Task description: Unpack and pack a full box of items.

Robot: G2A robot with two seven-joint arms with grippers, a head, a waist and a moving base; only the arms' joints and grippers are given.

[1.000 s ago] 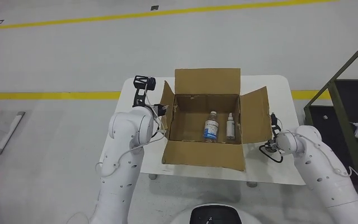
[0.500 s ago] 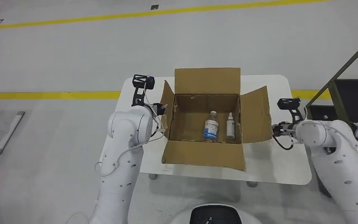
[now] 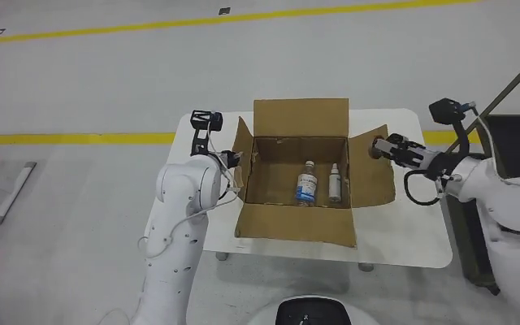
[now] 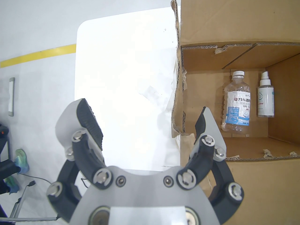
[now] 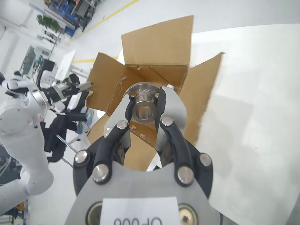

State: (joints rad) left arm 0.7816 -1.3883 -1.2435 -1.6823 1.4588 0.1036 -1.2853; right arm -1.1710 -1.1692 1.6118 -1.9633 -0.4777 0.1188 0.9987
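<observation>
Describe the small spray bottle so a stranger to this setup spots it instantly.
On the table stands an open cardboard box, two bottles lying side by side inside. The spray bottle is the slimmer white one with a nozzle top; the clear bottle beside it is wider with a blue label.

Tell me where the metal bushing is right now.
The metal bushing is gripped in the right end effector on the robot's right; in the top view it hangs by the far corner of the right flap of the cardboard box.
</observation>
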